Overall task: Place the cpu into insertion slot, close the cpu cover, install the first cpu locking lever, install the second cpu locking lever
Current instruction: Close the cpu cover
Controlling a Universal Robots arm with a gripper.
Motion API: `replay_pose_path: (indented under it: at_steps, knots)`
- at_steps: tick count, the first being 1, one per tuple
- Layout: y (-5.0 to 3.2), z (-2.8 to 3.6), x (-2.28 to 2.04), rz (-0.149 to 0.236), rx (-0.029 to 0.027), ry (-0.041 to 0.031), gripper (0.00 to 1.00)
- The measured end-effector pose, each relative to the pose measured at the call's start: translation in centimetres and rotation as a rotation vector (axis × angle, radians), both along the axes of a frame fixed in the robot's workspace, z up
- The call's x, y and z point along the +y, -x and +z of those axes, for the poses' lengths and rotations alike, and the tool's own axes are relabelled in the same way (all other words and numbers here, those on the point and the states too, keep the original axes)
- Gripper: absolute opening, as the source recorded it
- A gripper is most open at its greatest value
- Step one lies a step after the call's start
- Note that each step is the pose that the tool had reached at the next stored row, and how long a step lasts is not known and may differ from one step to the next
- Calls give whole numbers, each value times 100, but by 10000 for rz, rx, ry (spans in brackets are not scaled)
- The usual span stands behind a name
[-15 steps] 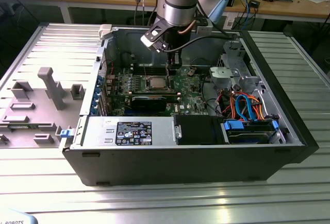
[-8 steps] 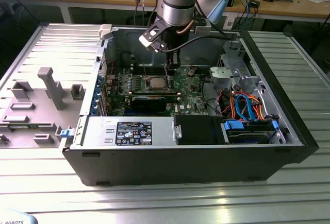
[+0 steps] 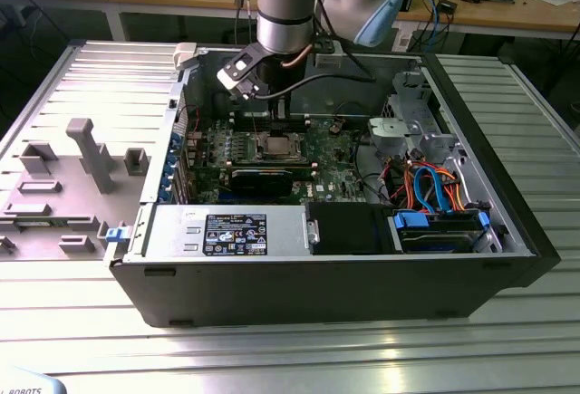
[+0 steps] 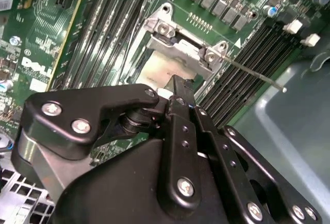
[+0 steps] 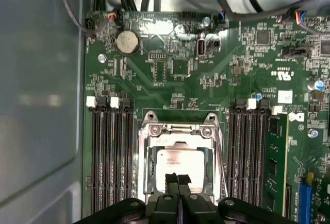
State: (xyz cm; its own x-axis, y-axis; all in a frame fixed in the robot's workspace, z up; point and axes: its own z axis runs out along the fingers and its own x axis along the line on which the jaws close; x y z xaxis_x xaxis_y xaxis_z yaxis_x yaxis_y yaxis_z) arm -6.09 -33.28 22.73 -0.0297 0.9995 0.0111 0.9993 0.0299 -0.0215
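An open desktop computer case [image 3: 362, 276] holds the green motherboard [image 5: 170, 69], and the robot arm [image 3: 285, 4] reaches down into it. In both wrist views the gripper's black body hides the near part of the insertion slot [image 5: 149, 117], so that edge cannot be seen. The cpu cover [image 5: 178, 135] lies as a silver frame around the cpu [image 5: 174, 161], which sits in the slot. The gripper [image 5: 178, 178] hangs right over the chip, fingertips pressed together with nothing between them. Whether they touch the chip cannot be told. In the second wrist view a thin locking lever [image 4: 255, 73] juts out beside the socket.
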Motion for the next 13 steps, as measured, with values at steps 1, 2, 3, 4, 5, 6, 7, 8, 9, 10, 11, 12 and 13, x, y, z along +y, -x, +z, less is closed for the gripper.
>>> replay_pose_path:
  at_steps: [1, 2, 3, 4, 5, 6, 7, 8, 9, 10, 11, 12, 13]
  knots:
    - [2, -6, 0, 11, 40, 0, 11]
    - [8, -15, 0, 23, 54, 0, 11]
    - [15, -21, 0, 38, 60, 1, 11]
    - [28, -27, -1, 62, 65, 3, 11]
    - [40, -31, -2, 85, 68, 6, 11]
    - [64, -42, -3, 131, 66, 7, 11]
    - [84, -50, -5, 166, 67, 9, 11]
    - [95, -56, -6, 181, 68, 9, 11]
    - [117, -67, -7, 199, 68, 8, 11]
    - [130, -76, -7, 202, 68, 8, 11]
    - [137, -85, -7, 204, 67, 7, 11]
    - [144, -100, -8, 204, 68, 8, 11]
    - [148, -119, -8, 204, 68, 8, 11]
